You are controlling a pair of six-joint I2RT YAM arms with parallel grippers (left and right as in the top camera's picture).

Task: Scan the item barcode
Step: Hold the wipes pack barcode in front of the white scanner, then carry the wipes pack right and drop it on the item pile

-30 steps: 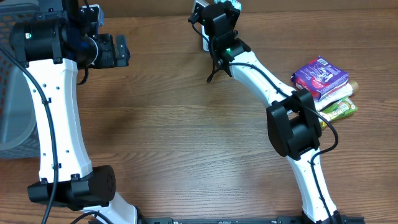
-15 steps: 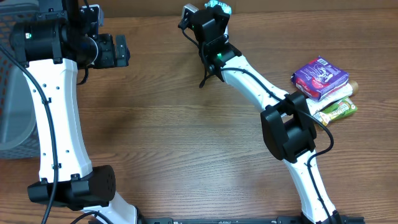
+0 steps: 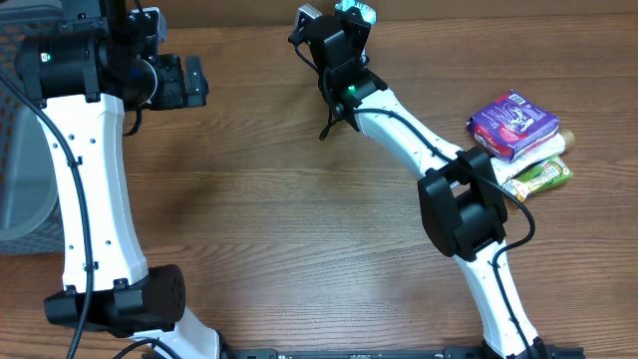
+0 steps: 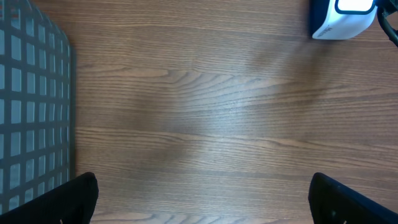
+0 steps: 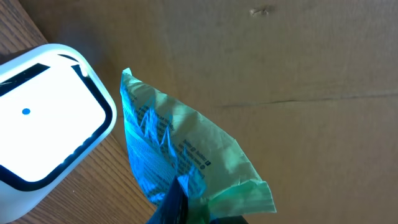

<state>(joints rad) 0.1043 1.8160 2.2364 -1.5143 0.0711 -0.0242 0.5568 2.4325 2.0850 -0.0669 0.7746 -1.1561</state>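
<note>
While the right arm reaches to the far edge of the counter (image 3: 279, 219), the right fingers (image 5: 173, 202) are clenched on the lower corner of a green packet (image 5: 186, 155) and hold it up in the air. The packet is crumpled, with small dark print on the side that faces the wrist camera, and it stands just beside the white scanner (image 5: 50, 124); I cannot tell if they touch. Behind the packet is a brown cardboard wall (image 5: 298, 62). The left fingers (image 4: 71, 199) are released and spread wide, with nothing between them, and they hang above bare wood near the grey basket (image 4: 31, 112). At the right side of the counter, well apart from the scanner, a purple packet (image 3: 513, 122) lies by a white tube, with a green pouch (image 3: 543, 178) on the tube's other side.
</note>
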